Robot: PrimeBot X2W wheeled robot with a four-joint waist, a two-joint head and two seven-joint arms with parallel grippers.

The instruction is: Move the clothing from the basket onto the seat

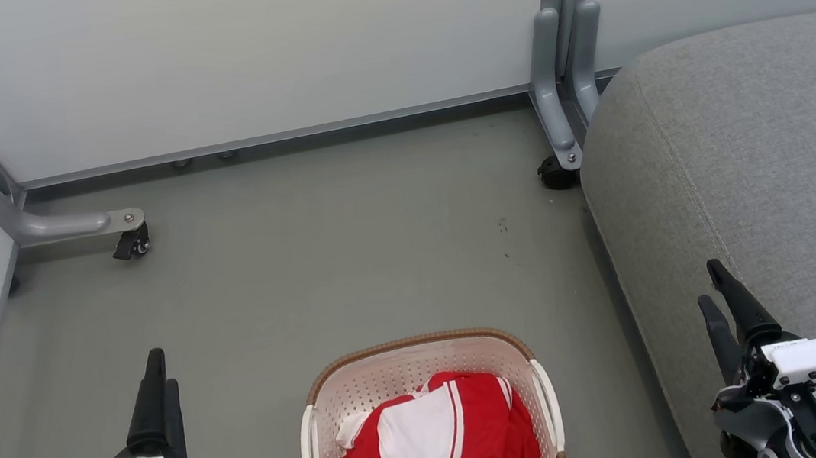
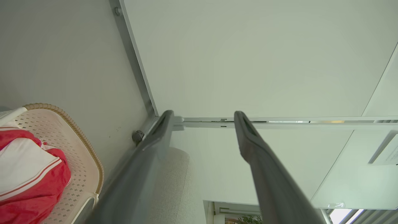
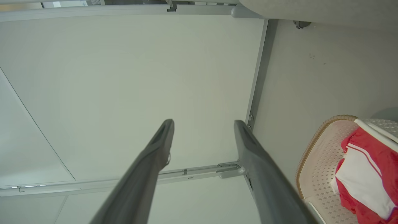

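Clothing (image 1: 440,440), red-white, heaped in basket (image 1: 407,352) on floor between my grippers. Seat (image 1: 752,144) to my right, no garment on visible part. Whole transfer left to do, I judge. My left gripper (image 1: 161,368) and right gripper (image 1: 708,283): fingers spread wide, holding nothing.

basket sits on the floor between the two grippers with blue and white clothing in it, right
No: the clothing is red and white, not blue, as the head view shows. The basket does sit on the floor between the left gripper and the right gripper.
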